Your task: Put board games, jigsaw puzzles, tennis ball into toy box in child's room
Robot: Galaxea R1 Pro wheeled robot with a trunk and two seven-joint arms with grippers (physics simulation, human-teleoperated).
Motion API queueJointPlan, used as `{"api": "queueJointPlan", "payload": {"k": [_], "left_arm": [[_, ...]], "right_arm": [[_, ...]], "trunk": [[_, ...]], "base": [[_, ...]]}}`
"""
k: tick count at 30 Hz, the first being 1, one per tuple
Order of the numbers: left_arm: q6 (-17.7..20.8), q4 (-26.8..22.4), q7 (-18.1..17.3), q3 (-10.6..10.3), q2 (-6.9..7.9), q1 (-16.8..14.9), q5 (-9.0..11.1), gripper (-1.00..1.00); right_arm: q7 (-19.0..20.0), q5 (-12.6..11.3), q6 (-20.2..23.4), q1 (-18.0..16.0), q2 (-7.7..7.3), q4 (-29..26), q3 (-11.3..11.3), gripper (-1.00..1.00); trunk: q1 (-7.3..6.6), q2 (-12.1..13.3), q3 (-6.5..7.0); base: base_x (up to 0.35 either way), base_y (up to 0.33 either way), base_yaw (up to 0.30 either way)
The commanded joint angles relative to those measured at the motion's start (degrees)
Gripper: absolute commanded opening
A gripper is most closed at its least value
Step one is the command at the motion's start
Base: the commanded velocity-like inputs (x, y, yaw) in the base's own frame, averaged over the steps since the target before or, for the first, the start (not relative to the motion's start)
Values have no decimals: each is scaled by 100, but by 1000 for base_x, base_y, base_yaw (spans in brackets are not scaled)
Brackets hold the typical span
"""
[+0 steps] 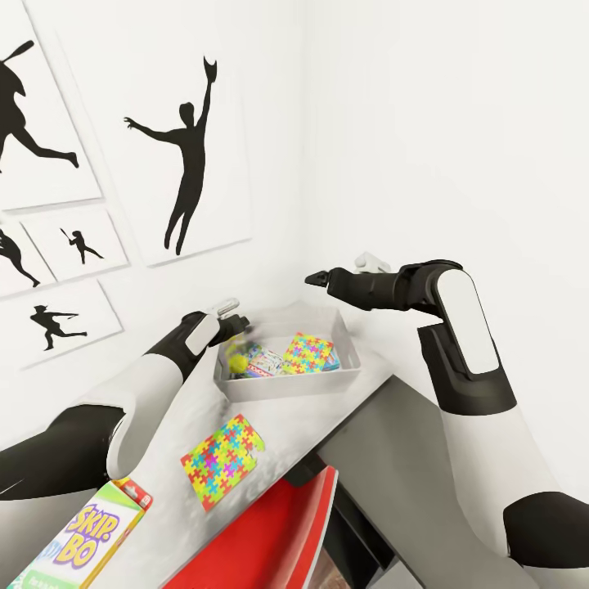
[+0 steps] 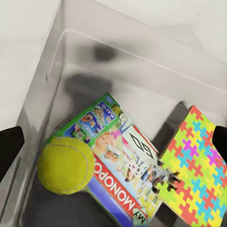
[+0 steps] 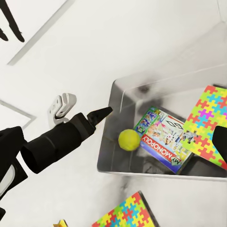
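Already the toy box [image 1: 348, 372] on the desk [image 1: 270, 417] holds the tennis ball [image 2: 65, 165], a Monopoly game [image 2: 124, 163] and one puzzle [image 2: 196, 165]. Above it, the left hand [image 1: 237, 321] hangs with fingers apart, apparently having let go. Another puzzle [image 1: 222, 459] and Skip-Bo box [image 1: 86, 536] wait outside; the right hand [image 1: 315, 279] is empty, its spread unclear.

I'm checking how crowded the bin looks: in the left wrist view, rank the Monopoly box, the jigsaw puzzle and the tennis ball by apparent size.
1. Monopoly box
2. jigsaw puzzle, cut off by the picture's edge, so possibly larger
3. tennis ball, which sits nearer the camera
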Motion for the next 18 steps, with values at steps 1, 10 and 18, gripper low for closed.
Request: {"api": "queueJointPlan", "payload": {"k": [1, 10, 18], "left_arm": [[19, -12, 48, -37, 3, -3, 59, 100], [19, -10, 48, -37, 3, -1, 68, 100], [30, -13, -7, -44, 11, -2, 73, 100]], "right_arm": [[-59, -46, 22, -8, 2, -3, -2, 100], [-59, -46, 22, -7, 5, -4, -1, 100], [-59, -46, 22, -8, 10, -6, -2, 100]], "trunk": [[4, -12, -12], [4, -12, -12], [4, -12, -12]], "base": [[0, 0, 0], [0, 0, 0], [0, 0, 0]]}}
